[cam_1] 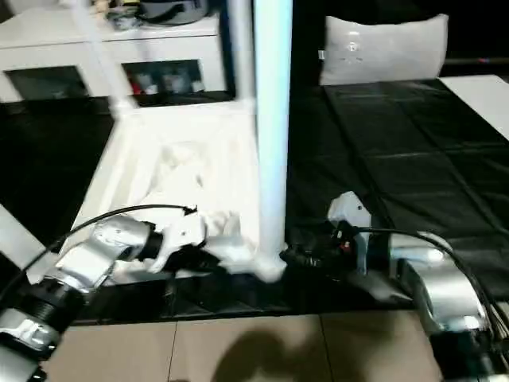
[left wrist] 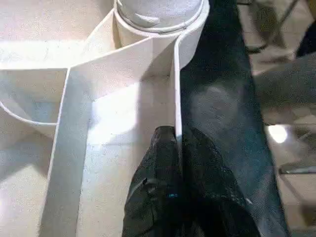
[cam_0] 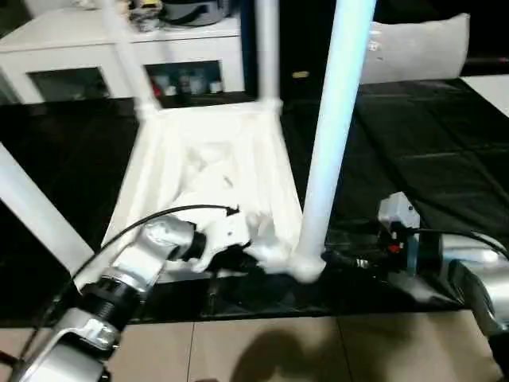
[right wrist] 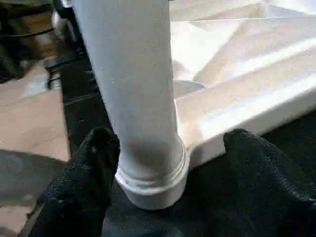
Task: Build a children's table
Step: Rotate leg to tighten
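Observation:
The children's table lies upside down on a black mat, its ribbed white top (cam_0: 208, 163) facing up and white legs rising from the corner sockets. The near right leg (cam_0: 332, 135) stands in its socket (right wrist: 154, 185). My right gripper (right wrist: 168, 148) is open, one black finger (right wrist: 98, 153) close beside this leg's base and the other finger (right wrist: 247, 158) well apart from it. My left gripper (left wrist: 177, 148) is shut on the table top's thin front rim (left wrist: 176, 89), just left of that same corner. Other legs (cam_0: 267, 48) (cam_0: 36, 203) stand at the back and at the left.
A white low cabinet with glass doors (cam_0: 119, 48) stands behind the table. A white cushion (cam_0: 417, 48) sits at the back right. The black mat (cam_0: 413, 159) stretches to the right, with tan floor (cam_0: 262, 350) in front of it.

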